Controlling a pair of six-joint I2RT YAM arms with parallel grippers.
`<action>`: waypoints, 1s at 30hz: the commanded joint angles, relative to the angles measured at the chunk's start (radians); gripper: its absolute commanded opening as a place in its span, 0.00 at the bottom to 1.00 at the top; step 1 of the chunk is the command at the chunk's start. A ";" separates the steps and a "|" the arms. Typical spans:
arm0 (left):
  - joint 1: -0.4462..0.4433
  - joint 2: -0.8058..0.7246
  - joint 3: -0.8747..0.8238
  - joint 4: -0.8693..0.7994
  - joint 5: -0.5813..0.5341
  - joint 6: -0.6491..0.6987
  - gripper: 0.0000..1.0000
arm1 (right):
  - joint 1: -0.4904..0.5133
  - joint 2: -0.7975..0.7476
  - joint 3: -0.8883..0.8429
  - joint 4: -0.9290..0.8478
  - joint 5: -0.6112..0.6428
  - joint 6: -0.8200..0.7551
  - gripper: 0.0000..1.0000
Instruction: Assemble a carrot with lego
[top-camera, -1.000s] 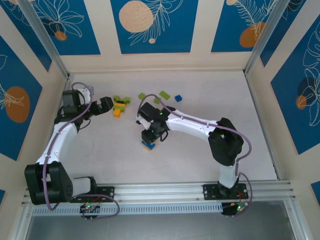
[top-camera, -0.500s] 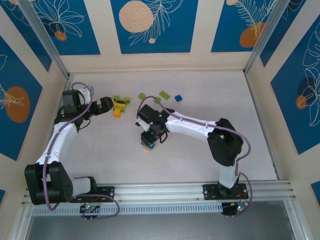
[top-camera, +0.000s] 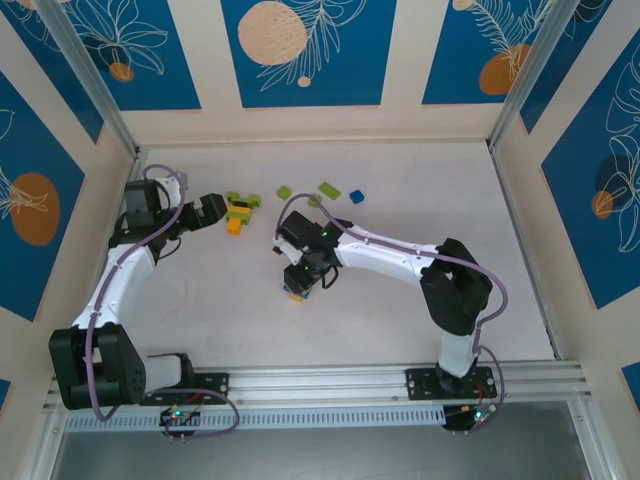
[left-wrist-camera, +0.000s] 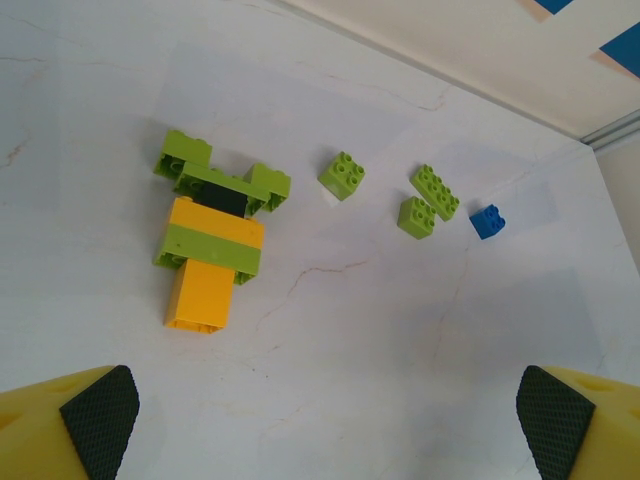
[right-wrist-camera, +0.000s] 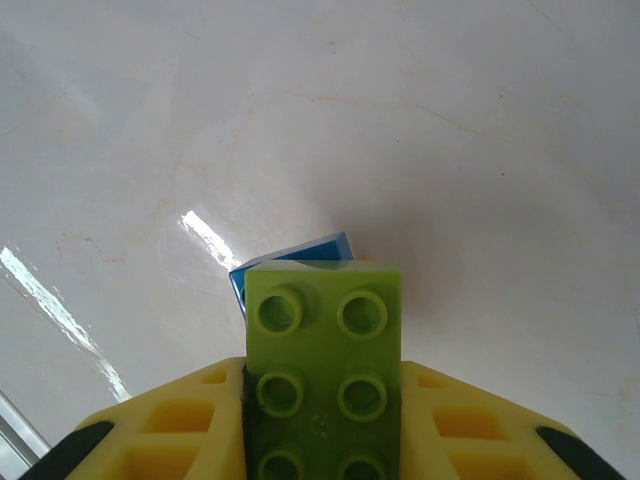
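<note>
Between right jaws, green brick (right-wrist-camera: 325, 370) hides most of blue brick (right-wrist-camera: 295, 254).

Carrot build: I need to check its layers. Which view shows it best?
Left wrist: the carrot build lies whole and near, with its orange, green and black layers distinct. Top external shows it small, just ahead of the left gripper.

A part-built carrot (left-wrist-camera: 212, 250) of orange, lime and black bricks is lying flat; right of it, three lime bricks (left-wrist-camera: 341, 175) and a blue brick (left-wrist-camera: 488, 221) are sitting studs-up, a fourth lime brick (right-wrist-camera: 325, 380) overlapping a second blue brick (right-wrist-camera: 290, 262).
</note>
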 joint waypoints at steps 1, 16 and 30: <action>-0.004 0.005 0.031 -0.001 0.023 0.004 1.00 | 0.001 -0.038 -0.013 0.009 -0.027 -0.002 0.30; -0.004 0.006 0.032 -0.002 0.024 0.006 1.00 | 0.003 -0.038 -0.047 0.006 -0.080 -0.067 0.30; -0.004 0.008 0.034 -0.005 0.023 0.008 1.00 | 0.002 -0.059 -0.072 0.041 -0.069 -0.075 0.30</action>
